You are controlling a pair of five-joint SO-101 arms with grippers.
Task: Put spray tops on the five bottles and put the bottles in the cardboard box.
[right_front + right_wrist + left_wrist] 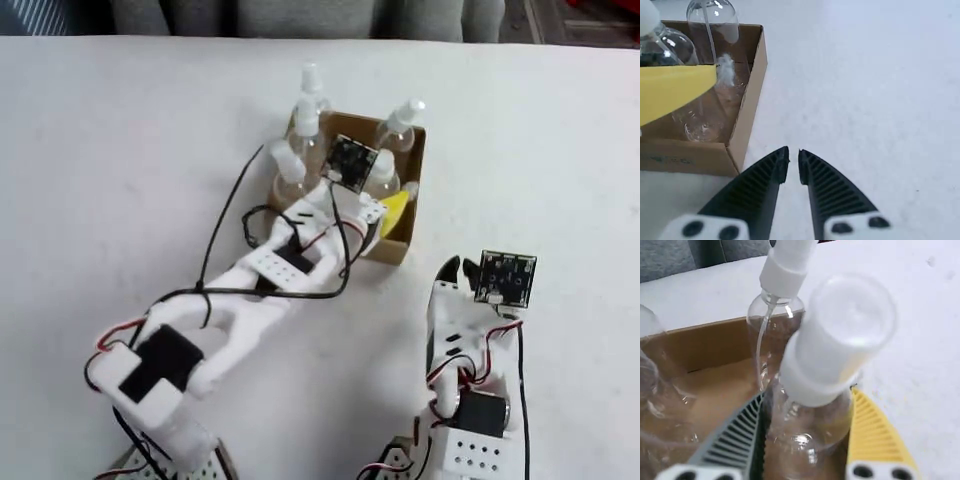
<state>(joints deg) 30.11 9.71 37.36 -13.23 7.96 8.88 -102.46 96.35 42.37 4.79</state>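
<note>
Your left gripper [807, 402] is clamped on a clear bottle [805, 440], with the grey finger [735, 440] on one side and the yellow finger [872, 435] on the other. White spray top [840, 335] is on it. In the high view that held bottle [383, 178] sits inside the cardboard box [392, 250], in the corner at 4 o'clock from the box centre. Can't tell if its base touches the box floor.

The other bottles, all capped:
- One [400, 128] in the 1 o'clock corner.
- Two [304, 135] [285, 172] along the 9–10 o'clock side.
- The fifth bottle [312, 88] at 11 o'clock. Can't tell whether it stands inside the far wall or just behind it.

Your right gripper [793, 162] has its black fingers all but together, a sliver of gap and nothing between them. It's over the bare white table [120, 150], at 5 o'clock from the box, near it and apart. The right wrist view shows the box wall [747, 115] beside it.
</note>
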